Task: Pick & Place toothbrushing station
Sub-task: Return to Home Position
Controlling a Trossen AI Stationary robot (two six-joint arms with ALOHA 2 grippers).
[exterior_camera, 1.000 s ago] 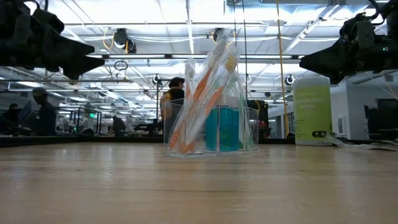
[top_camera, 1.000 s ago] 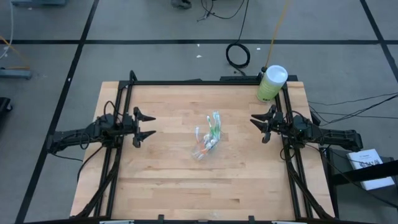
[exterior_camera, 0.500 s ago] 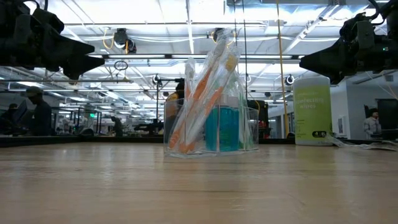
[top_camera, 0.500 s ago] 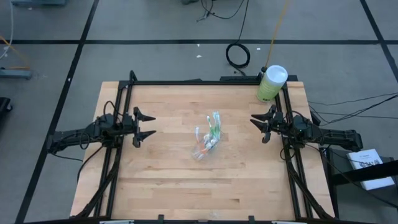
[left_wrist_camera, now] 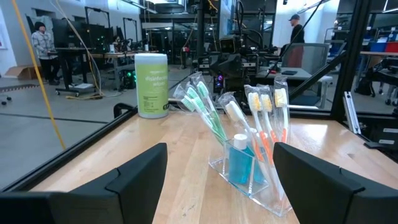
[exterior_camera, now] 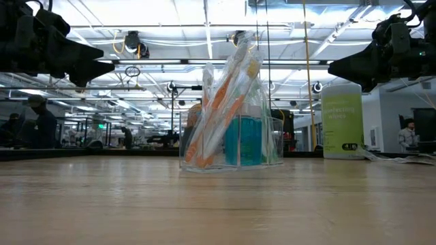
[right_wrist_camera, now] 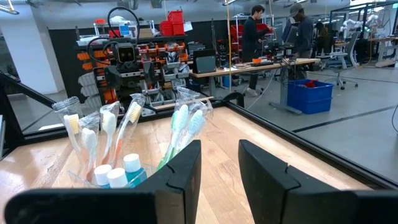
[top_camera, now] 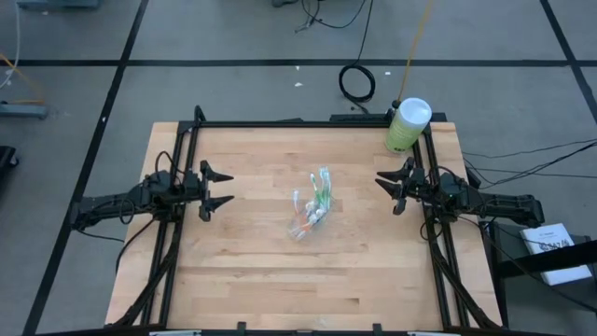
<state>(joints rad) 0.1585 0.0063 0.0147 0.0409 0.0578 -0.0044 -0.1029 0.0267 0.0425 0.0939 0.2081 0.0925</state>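
Observation:
A small clear plastic holder (top_camera: 312, 217) stands on its base at the middle of the wooden table. It holds several wrapped toothbrushes, green-white (left_wrist_camera: 208, 112) and pink-white (left_wrist_camera: 266, 127), and small bottles of blue liquid with white caps (right_wrist_camera: 121, 169). The holder also shows in the low view (exterior_camera: 231, 143). My left gripper (top_camera: 221, 189) is open, above the table to the holder's left, and empty. My right gripper (top_camera: 383, 191) is mostly shut, above the table to the holder's right, and empty. Both point toward the holder.
A big pale-green canister with a white lid (top_camera: 407, 125) stands at the table's far right corner. A black frame (top_camera: 308, 122) runs along the table's edges. Bare wood lies around the holder. People (right_wrist_camera: 255, 28) stand in the room beyond.

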